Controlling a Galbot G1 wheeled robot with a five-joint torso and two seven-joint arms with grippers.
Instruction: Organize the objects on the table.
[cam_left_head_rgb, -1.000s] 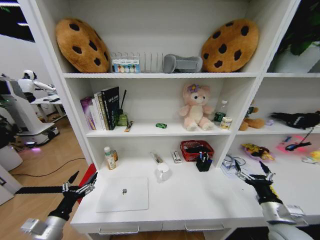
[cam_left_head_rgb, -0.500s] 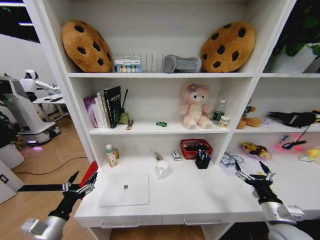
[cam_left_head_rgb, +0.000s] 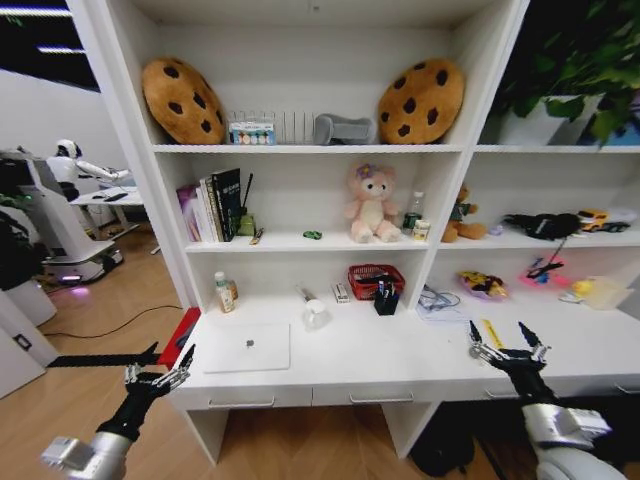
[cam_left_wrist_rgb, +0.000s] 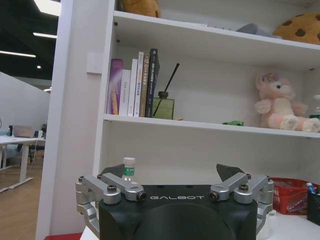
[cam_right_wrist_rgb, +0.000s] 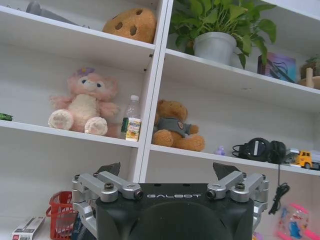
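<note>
A slim silver laptop (cam_left_head_rgb: 247, 347) lies closed on the left part of the white table (cam_left_head_rgb: 370, 355). Pens stand in a black holder (cam_left_head_rgb: 387, 298) by the back wall. The tiny green toy car (cam_left_head_rgb: 313, 235) sits on the shelf above; the left wrist view catches the car (cam_left_wrist_rgb: 232, 123) beside the pink plush. My left gripper (cam_left_head_rgb: 170, 353) hovers open off the table's left end, short of the laptop. My right gripper (cam_left_head_rgb: 497, 330) is open over the front edge at the right. Both wrist views show the spread fingers of the left gripper (cam_left_wrist_rgb: 170, 171) and the right gripper (cam_right_wrist_rgb: 166, 169) holding nothing.
A bottle (cam_left_head_rgb: 225, 292), white cup (cam_left_head_rgb: 316, 314) and red basket (cam_left_head_rgb: 367, 280) stand along the back of the desk. A red object (cam_left_head_rgb: 180, 335) leans at its left end. Another robot (cam_left_head_rgb: 50, 220) stands on the wooden floor at left. Drawers (cam_left_head_rgb: 237, 403) run under the front edge.
The whole picture has shifted: the shelving and table now look smaller and farther off, with more of the right shelves and floor visible. Both grippers stay open in the same pose.
</note>
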